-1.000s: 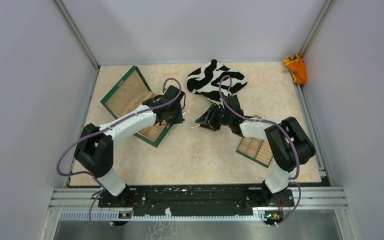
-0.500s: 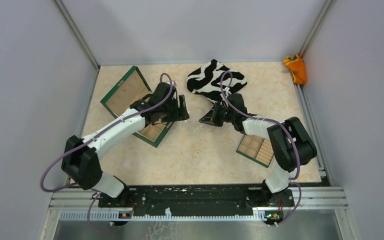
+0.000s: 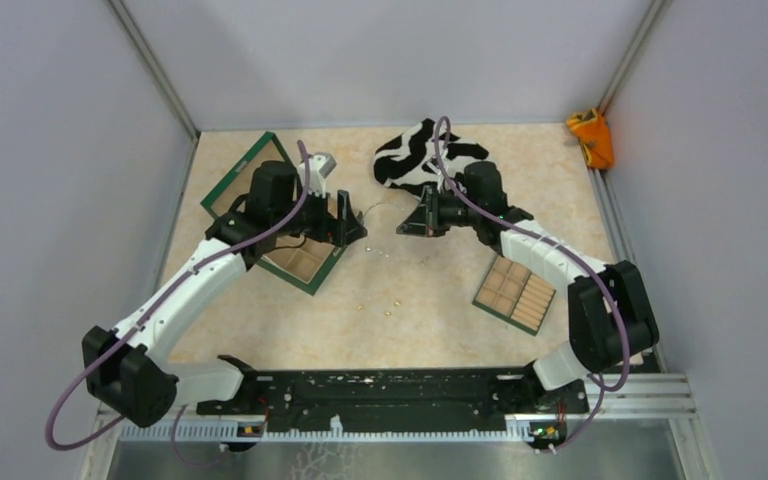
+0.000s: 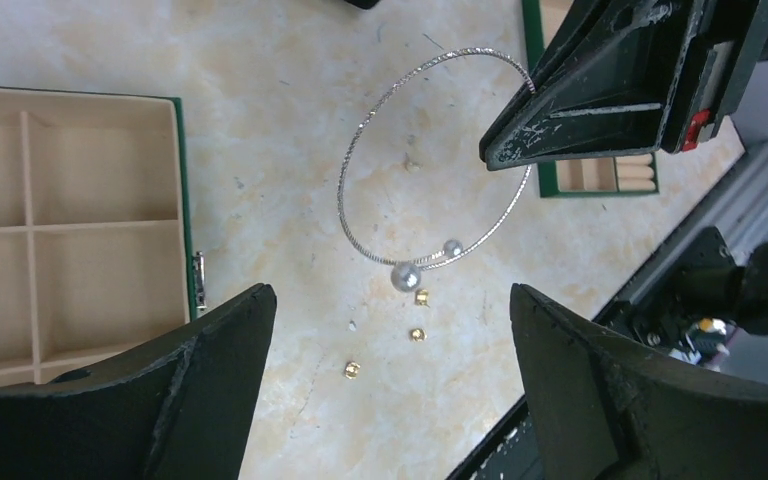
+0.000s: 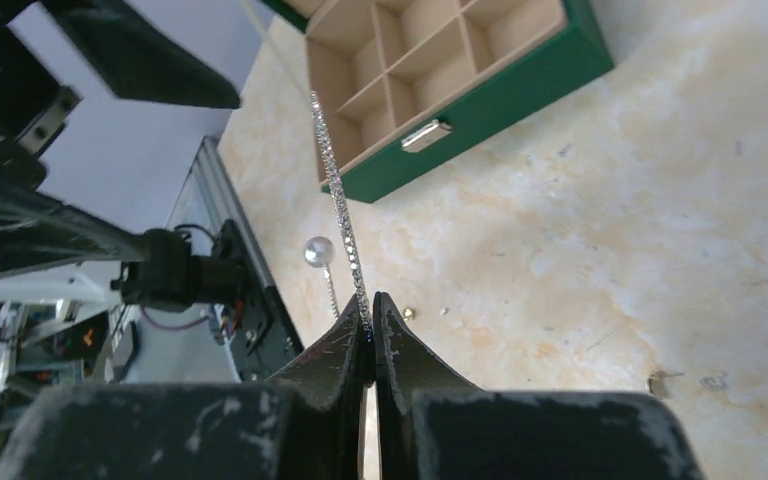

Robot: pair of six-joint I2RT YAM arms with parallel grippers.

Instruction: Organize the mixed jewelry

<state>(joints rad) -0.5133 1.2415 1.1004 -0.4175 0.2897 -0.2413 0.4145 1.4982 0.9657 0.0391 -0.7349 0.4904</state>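
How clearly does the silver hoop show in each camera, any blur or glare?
Left wrist: hoop sharp, twisted texture and pearl ends clear, even light. Right wrist: edge-on, sparkling, crisp above the shut right gripper; far background softer. Top external: only a faint thin line.

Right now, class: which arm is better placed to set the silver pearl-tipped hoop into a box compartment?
Right. The right gripper is shut on the pearl-tipped hoop; the left gripper is open, holding nothing.
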